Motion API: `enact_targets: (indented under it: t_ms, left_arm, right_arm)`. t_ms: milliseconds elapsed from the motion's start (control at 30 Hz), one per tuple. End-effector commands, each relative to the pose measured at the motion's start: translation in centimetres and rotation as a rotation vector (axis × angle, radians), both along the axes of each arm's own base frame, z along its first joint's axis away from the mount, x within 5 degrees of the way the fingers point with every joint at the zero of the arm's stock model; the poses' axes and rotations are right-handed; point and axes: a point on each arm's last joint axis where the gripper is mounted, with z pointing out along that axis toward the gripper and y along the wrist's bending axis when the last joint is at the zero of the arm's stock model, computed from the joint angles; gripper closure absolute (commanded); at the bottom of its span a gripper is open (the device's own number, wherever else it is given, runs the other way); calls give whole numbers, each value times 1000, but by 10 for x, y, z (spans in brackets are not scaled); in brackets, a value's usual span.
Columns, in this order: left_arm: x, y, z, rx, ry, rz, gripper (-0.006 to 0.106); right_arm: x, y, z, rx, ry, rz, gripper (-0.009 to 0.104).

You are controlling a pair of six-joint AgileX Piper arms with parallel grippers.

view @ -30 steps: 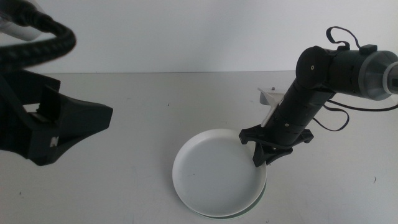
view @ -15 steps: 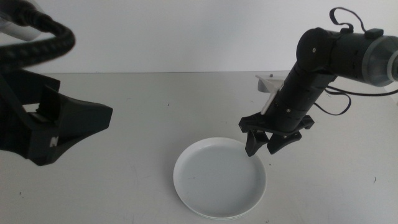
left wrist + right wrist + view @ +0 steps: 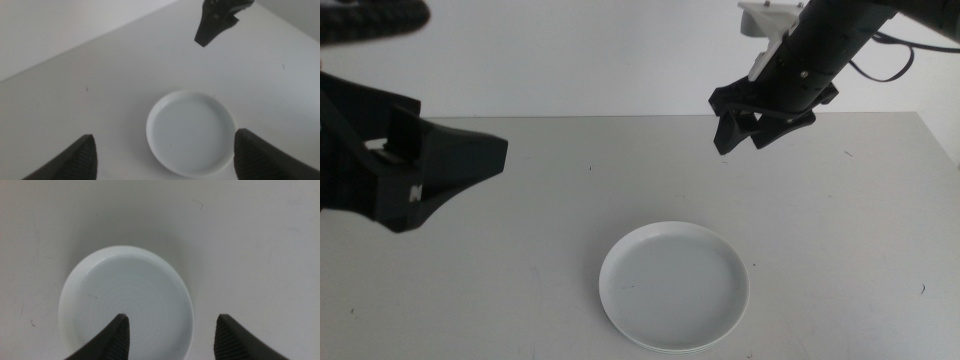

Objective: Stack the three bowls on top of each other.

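Observation:
A white bowl [image 3: 673,285] lies flat on the grey table [image 3: 500,260] near the front, also seen in the left wrist view [image 3: 191,132] and the right wrist view [image 3: 125,302]. A thin pale rim of another bowl shows under its front edge; the rest of what lies beneath is hidden. My right gripper [image 3: 742,145] hangs open high above the table, behind and to the right of the bowl, holding nothing [image 3: 172,330]; it also shows in the left wrist view [image 3: 216,20]. My left gripper [image 3: 470,165] waits open at the left, well off the bowl [image 3: 165,155].
A cable [image 3: 895,55] loops off the right arm at the upper right. A pale wall [image 3: 580,60] runs behind the table's back edge. Small dark specks mark the tabletop.
My right gripper has let go of the white bowl's rim and risen up and back, away from it. The bowl now lies flat. The left arm has barely shifted.

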Motion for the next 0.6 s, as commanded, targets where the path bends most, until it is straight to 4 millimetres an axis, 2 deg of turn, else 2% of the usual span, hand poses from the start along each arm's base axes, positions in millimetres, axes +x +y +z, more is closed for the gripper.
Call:
enact_targets:
  t_ms: [0, 167, 400, 467, 567]
  left_arm:
    - [8, -3, 16, -95, -96, 37, -5]
    - [37, -5, 16, 22, -67, 165, -5]
    - [84, -9, 29, 172, -97, 297, -5]
    - [102, -3, 25, 173, -57, 355, -5]
    - [124, 18, 14, 142, 46, 456, -5]
  right_arm:
    - [-15, -18, 44, 22, -71, -6, 51]
    - [-19, -51, 66, 38, -127, -84, 51]
    - [-36, -94, 100, 39, -237, -153, 51]
    - [-41, -102, 106, 34, -258, -174, 51]
    - [-52, -109, 110, 23, -270, -192, 51]
